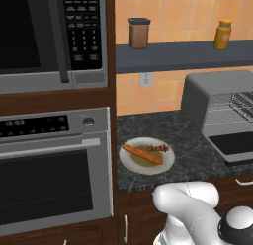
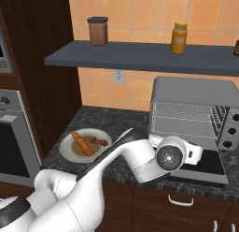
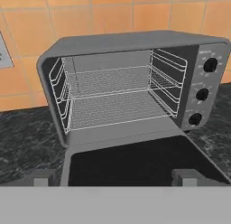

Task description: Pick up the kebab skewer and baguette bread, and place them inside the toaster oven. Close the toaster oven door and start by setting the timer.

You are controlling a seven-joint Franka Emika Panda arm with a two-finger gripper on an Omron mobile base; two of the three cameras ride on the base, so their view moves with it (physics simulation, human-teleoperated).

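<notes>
The toaster oven (image 3: 131, 83) stands open on the counter, its wire rack (image 3: 113, 108) bare. The toaster oven door (image 3: 135, 164) lies folded down flat toward me. My gripper (image 3: 113, 178) hovers just above that door, facing the cavity, open with nothing between its fingertips (image 3: 40, 178). Three black knobs (image 3: 202, 94) run down the oven's right panel. Left of the toaster oven (image 1: 217, 105), a white plate (image 1: 132, 165) holds the baguette bread (image 1: 142, 154) and, beside it, the kebab skewer (image 1: 158, 148). From the right base, the baguette bread (image 2: 81, 143) and kebab skewer (image 2: 99, 141) lie apart from my wrist (image 2: 169, 157).
A shelf (image 1: 188, 54) above the counter carries a brown jar (image 1: 139, 33) and a yellow bottle (image 1: 223, 35). On the left a wooden cabinet holds a microwave (image 1: 49, 36) and a built-in steel oven (image 1: 54, 175). Tiled wall with an outlet (image 1: 146, 79) lies behind.
</notes>
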